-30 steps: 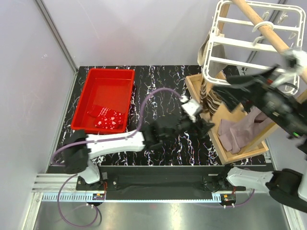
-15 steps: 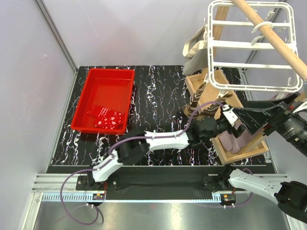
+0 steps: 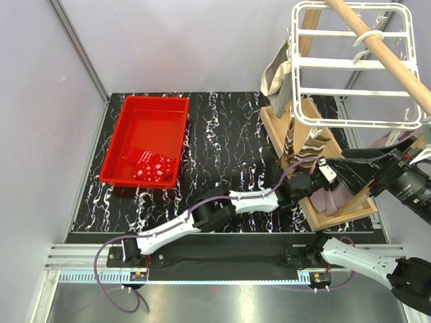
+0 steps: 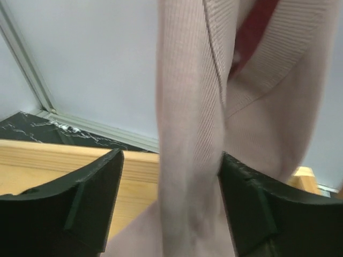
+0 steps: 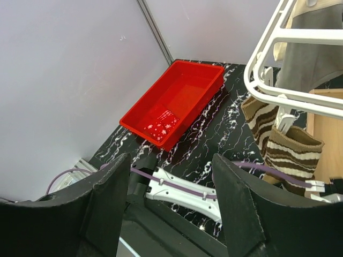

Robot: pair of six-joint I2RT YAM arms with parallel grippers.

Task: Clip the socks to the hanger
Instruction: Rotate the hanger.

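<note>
**Current state.** The left arm reaches across the desk to the foot of the wooden frame. The left jaws are spread. A pink sock hangs down between them, close against one jaw and apart from the other, so it is not pinched. The top end of the sock is out of view, and it cannot be told whether a clip holds it.

The right jaws are also spread and carry nothing. They sit high at the right, just below the hanger.

**Task items.**
- The hanger hangs from the pole above the frame.
- Striped socks and a beige-grey sock hang at its left edge.
- A red sock lies in the tub, well apart from the hanger.

**Step in hand.** The step appears to be the grasp of the pink sock.

**Next move.** The left jaws probably need to close on the ribbed fabric, squarely and not on a loose fold. The sock can then be raised to a free clip. The right jaws would likely have to press that clip open. The hanger swings freely, so an unsteady approach may push it aside.
</note>
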